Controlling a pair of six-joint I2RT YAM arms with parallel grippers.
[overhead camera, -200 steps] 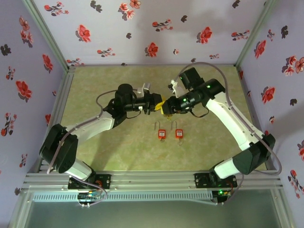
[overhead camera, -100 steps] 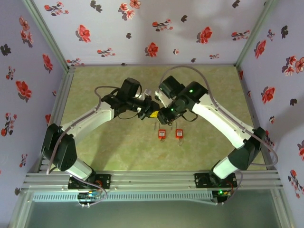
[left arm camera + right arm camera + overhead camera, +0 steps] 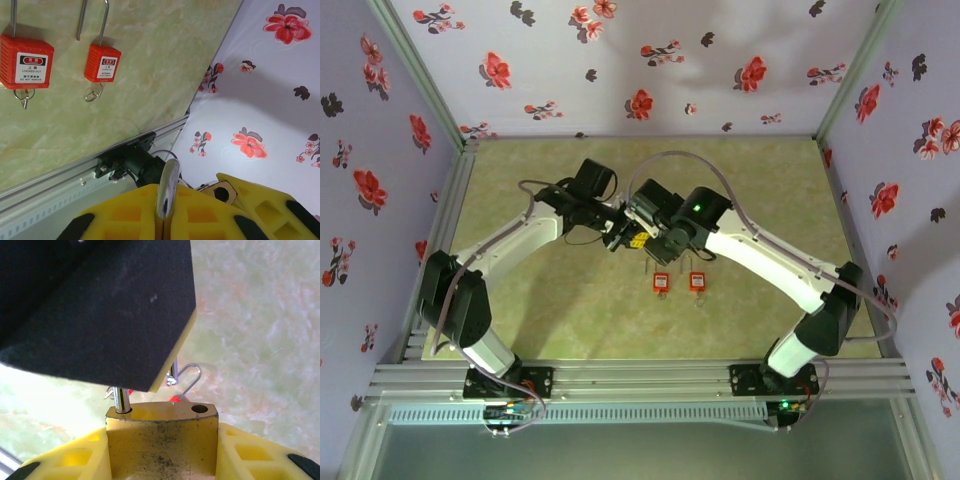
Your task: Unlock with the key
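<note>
A brass padlock [image 3: 160, 445] sits between the yellow fingers [image 3: 250, 452] of my right gripper [image 3: 161, 432], which is shut on its body. One leg of its chrome shackle [image 3: 120, 399] stands in the left hole; the right hole [image 3: 199, 409] is empty. My left gripper [image 3: 163, 220] is shut on the shackle's bend [image 3: 168, 182], with the brass body [image 3: 212, 187] just beside it. In the top view both grippers meet above the mat, left gripper [image 3: 623, 231] against right gripper [image 3: 646, 241]. The key is hidden.
Two red safety padlocks [image 3: 661, 281] [image 3: 697, 281] lie on the green mat [image 3: 570, 310] just in front of the grippers, also seen as red padlocks [image 3: 26, 61] [image 3: 102, 62] from the left wrist. Flowered walls [image 3: 620, 60] close in the back and sides.
Both grippers, joined at the padlock, have shifted left and slightly nearer. The right arm has stretched further across; the left forearm has swung back.
</note>
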